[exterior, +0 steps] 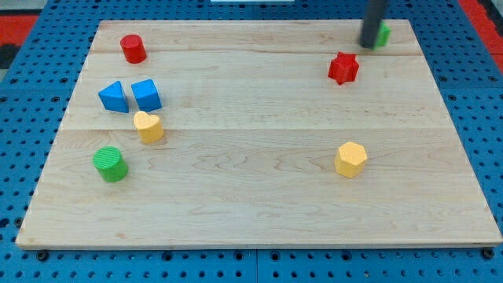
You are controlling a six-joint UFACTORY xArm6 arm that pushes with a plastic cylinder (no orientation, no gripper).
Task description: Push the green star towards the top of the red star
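Note:
The red star (343, 68) lies at the board's upper right. The green star (383, 34) sits near the view's top right, above and to the right of the red star, mostly hidden behind my rod. My tip (368, 44) rests on the board at the green star's left side, touching or nearly touching it, and above the red star.
A red cylinder (133, 49) is at the upper left. A blue triangle (114, 97) and a blue cube-like block (146, 94) sit at the left, with a yellow block (148, 126) below them and a green cylinder (111, 163) lower left. A yellow hexagon (350, 159) lies at the right.

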